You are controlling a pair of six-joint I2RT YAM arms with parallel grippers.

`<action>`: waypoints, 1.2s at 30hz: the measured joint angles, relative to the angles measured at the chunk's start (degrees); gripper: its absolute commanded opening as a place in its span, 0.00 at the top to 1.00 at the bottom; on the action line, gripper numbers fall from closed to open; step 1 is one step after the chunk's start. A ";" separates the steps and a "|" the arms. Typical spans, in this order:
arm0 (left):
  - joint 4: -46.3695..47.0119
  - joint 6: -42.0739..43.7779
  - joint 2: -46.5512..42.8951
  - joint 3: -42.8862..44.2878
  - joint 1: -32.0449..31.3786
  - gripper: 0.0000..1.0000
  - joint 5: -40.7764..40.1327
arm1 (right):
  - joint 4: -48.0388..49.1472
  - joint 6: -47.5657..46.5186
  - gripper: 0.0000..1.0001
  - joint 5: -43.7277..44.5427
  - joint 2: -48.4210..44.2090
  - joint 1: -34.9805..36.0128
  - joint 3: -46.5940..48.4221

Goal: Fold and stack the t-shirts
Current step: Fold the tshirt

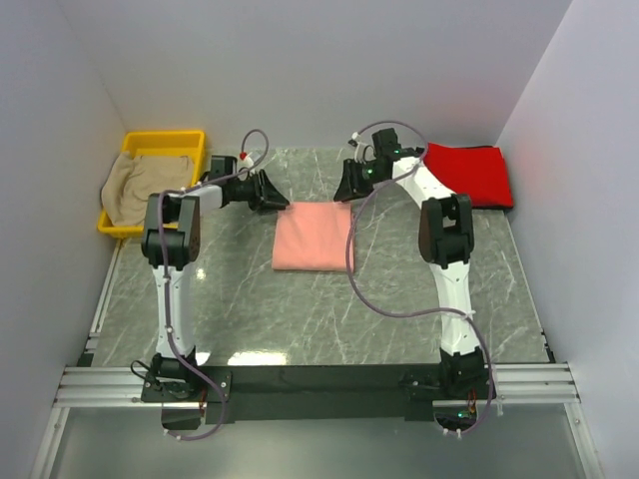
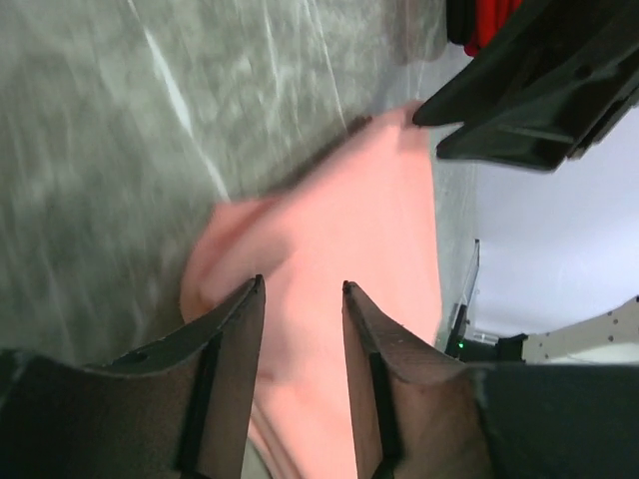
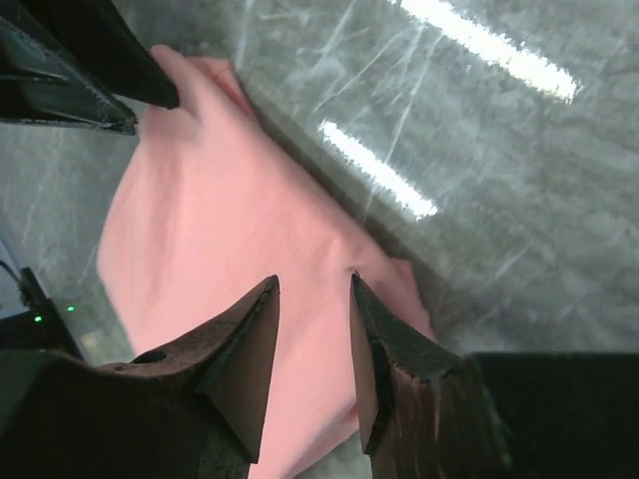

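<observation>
Top: folded salmon-pink t-shirt (image 1: 313, 236) mid-table toward far edge, left gripper (image 1: 283, 203) and right gripper (image 1: 345, 191) at its far corners; red t-shirt (image 1: 469, 172) far-right corner; beige t-shirt (image 1: 130, 190) in yellow bin (image 1: 165, 137), far-left corner.
Left wrist: fingers (image 2: 235, 339) narrowly apart, empty — pink cloth below.
Right wrist: fingers (image 3: 250, 344) same.

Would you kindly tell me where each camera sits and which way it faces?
Top external: above and behind the arms, looking down on the table; both arms show whole.
Left wrist: on the left arm, facing the pink t-shirt past its own left gripper.
Right wrist: on the right arm, facing the same shirt from the opposite side, past the right gripper.
Shared: both wrist views show the pink t-shirt and the other arm's gripper.
</observation>
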 measured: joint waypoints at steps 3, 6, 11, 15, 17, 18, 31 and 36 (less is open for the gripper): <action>2.60 -1.18 -6.97 -7.85 0.66 0.57 0.72 | 2.14 0.61 0.54 -1.33 -5.92 -0.35 -6.93; 6.67 -3.96 -16.65 -15.89 0.24 0.56 2.03 | 5.79 4.46 0.53 -4.72 -17.22 -0.52 -21.88; 14.34 -7.13 -23.89 -21.20 -4.11 0.57 3.54 | 11.78 10.32 0.53 -10.40 -26.45 2.03 -33.00; 18.95 -10.58 -19.71 -23.15 -6.78 0.57 3.23 | 16.68 14.34 0.54 -12.24 -22.86 4.57 -36.35; 18.93 -11.17 -15.61 -23.17 -6.51 0.58 2.54 | 17.97 15.56 0.54 -12.15 -18.67 5.01 -36.74; 18.75 -11.17 -13.60 -23.10 -6.12 0.58 2.25 | 18.01 16.02 0.54 -11.74 -16.28 4.94 -36.74; 7.37 -0.76 -16.33 -23.82 -2.19 0.59 6.21 | 10.78 8.02 0.68 -5.86 -20.04 3.96 -34.25; 9.94 -0.81 -31.93 -34.88 -5.68 0.61 8.79 | 15.12 11.98 0.70 -8.52 -33.75 7.54 -44.61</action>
